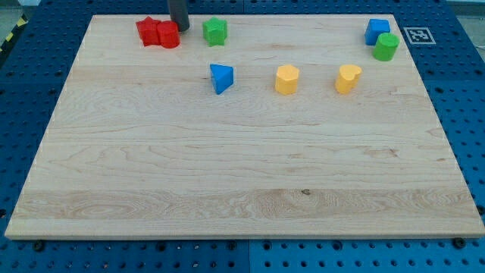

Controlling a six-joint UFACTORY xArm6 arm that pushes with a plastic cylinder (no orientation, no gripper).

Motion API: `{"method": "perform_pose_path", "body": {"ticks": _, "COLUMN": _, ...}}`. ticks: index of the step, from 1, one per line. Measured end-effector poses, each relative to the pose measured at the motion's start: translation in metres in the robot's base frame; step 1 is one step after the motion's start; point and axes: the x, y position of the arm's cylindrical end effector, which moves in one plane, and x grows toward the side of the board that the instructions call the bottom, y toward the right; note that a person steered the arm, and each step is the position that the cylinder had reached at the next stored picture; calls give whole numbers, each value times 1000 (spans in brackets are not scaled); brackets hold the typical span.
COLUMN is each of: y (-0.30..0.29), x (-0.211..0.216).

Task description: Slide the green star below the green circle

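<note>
The green star (pixel 215 31) sits near the view's top, left of centre, on the wooden board (pixel 242 167). The green circle (pixel 386 46) stands far off at the view's top right, touching a blue block (pixel 377 31). My tip (pixel 183 28) is just left of the green star, with a small gap between them, and right beside a red block (pixel 168 35).
Two red blocks sit together at the view's top left, the other one (pixel 148 31) further left. A blue triangle (pixel 221 78), a yellow hexagon (pixel 287 79) and a yellow heart (pixel 348 78) lie in a row below the star's level.
</note>
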Motion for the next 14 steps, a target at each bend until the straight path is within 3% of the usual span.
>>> {"method": "perform_pose_path", "body": {"ticks": 2, "y": 66, "x": 18}}
{"method": "perform_pose_path", "body": {"ticks": 6, "y": 81, "x": 86}}
{"method": "perform_pose_path", "body": {"ticks": 12, "y": 273, "x": 108}}
{"method": "perform_pose_path", "body": {"ticks": 14, "y": 262, "x": 99}}
